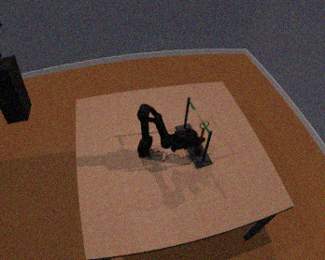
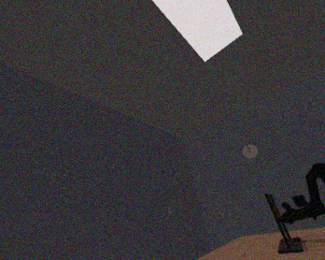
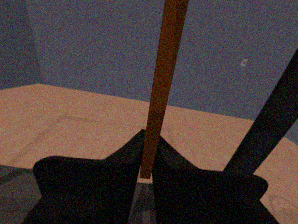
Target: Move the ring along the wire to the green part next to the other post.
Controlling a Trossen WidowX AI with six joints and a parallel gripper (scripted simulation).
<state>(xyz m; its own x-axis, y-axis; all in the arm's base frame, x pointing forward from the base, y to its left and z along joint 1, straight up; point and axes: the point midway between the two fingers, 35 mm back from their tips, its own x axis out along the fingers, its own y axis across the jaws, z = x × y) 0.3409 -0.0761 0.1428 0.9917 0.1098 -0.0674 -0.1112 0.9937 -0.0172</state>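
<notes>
My gripper (image 1: 202,139) (image 3: 147,134) is shut on the orange handle (image 1: 203,133) (image 3: 163,75), which stands nearly upright between the fingertips. The ring (image 1: 200,124) on top of the handle shows in the top view, around the wire by the inner end of the near green part (image 1: 207,129); its exact clearance is too small to tell. The near post (image 1: 207,147) (image 3: 272,117) is right of the handle in the wrist view. The thin grey wire (image 1: 198,116) runs to the far green part (image 1: 191,105) at the far post (image 1: 187,113). Ring and wire are out of the wrist view.
The posts stand on a dark base (image 1: 204,162) (image 2: 289,246) below the gripper, on the wooden table (image 1: 130,224). The arm (image 1: 145,128) (image 2: 320,170) reaches in from the left in the top view. A dark pedestal (image 1: 10,93) stands beyond the table at the left.
</notes>
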